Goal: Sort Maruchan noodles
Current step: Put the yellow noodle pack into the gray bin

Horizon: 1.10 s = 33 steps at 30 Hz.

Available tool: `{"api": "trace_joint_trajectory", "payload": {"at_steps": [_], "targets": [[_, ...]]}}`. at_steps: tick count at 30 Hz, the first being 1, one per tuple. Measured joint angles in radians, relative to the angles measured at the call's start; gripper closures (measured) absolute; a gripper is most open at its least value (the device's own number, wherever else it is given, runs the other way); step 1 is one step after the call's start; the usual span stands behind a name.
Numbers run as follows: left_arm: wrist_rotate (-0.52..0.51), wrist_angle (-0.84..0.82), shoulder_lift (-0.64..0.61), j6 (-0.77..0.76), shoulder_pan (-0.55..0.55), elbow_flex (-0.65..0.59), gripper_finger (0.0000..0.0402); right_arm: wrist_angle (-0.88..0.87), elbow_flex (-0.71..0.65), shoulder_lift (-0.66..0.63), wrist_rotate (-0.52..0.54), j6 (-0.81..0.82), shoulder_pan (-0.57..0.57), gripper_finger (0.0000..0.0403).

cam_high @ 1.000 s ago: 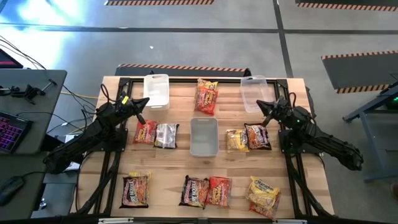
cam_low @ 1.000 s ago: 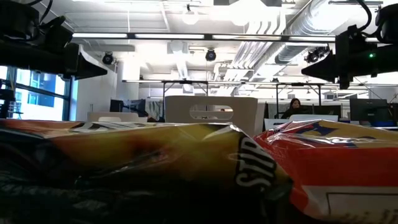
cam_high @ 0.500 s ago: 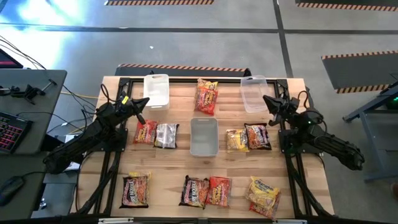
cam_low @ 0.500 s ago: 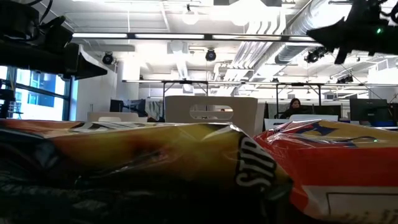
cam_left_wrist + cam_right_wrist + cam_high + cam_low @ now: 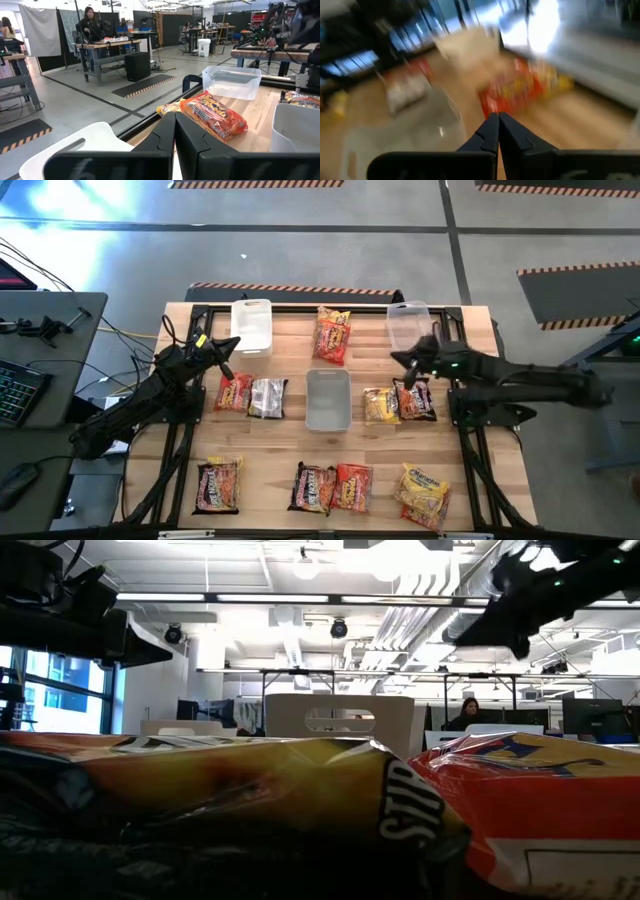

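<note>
A wooden table on a grey workshop floor carries the noodle packets, laid out singly or in pairs with three bins among them, so that each is easy to reach from above. The right gripper hangs over the table's middle right, fingers pressed together and holding nothing; a yellow packet and a dark packet lie just below it toward the near edge, with one bin beside it. It looks placed to choose a first packet. The left gripper waits at the far left, also closed and empty, next to a white bin
</note>
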Motion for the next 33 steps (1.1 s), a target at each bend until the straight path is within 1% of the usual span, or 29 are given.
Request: {"api": "trace_joint_trajectory", "payload": {"at_steps": [2, 4, 6, 9, 13, 16, 18, 22, 27, 30, 33], "targets": [[0.000, 0.000, 0.000, 0.000, 0.000, 0.000, 0.0401, -0.105, 0.053, 0.086, 0.041, 0.118, 0.047, 0.0397], [0.000, 0.000, 0.000, 0.000, 0.000, 0.000, 0.0401, -0.217, 0.107, 0.165, 0.047, 0.247, 0.091, 0.0383], [0.000, 0.000, 0.000, 0.000, 0.000, 0.000, 0.0401, -0.317, 0.156, 0.234, 0.047, 0.390, 0.132, 0.0360], [0.000, 0.000, 0.000, 0.000, 0.000, 0.000, 0.0401, -0.403, 0.203, 0.323, 0.046, 0.605, 0.190, 0.0313], [0.000, 0.000, 0.000, 0.000, 0.000, 0.000, 0.0401, -0.447, 0.218, 0.439, 0.012, 0.838, 0.249, 0.0253], [0.000, 0.000, 0.000, 0.000, 0.000, 0.000, 0.0401, -0.454, 0.218, 0.524, -0.046, 0.940, 0.267, 0.0222], [0.000, 0.000, 0.000, 0.000, 0.000, 0.000, 0.0401, -0.453, 0.218, 0.572, -0.069, 0.987, 0.269, 0.0210], [0.000, 0.000, 0.000, 0.000, 0.000, 0.000, 0.0401, -0.463, 0.218, 0.650, -0.089, 1.077, 0.269, 0.0207], [0.000, 0.000, 0.000, 0.000, 0.000, 0.000, 0.0401, -0.404, 0.223, 0.692, -0.094, 1.083, 0.269, 0.0214], [0.000, 0.000, 0.000, 0.000, 0.000, 0.000, 0.0401, -0.380, 0.221, 0.694, -0.091, 1.086, 0.269, 0.0226], [0.000, 0.000, 0.000, 0.000, 0.000, 0.000, 0.0401, -0.369, 0.220, 0.694, -0.078, 1.094, 0.268, 0.0250]]}}
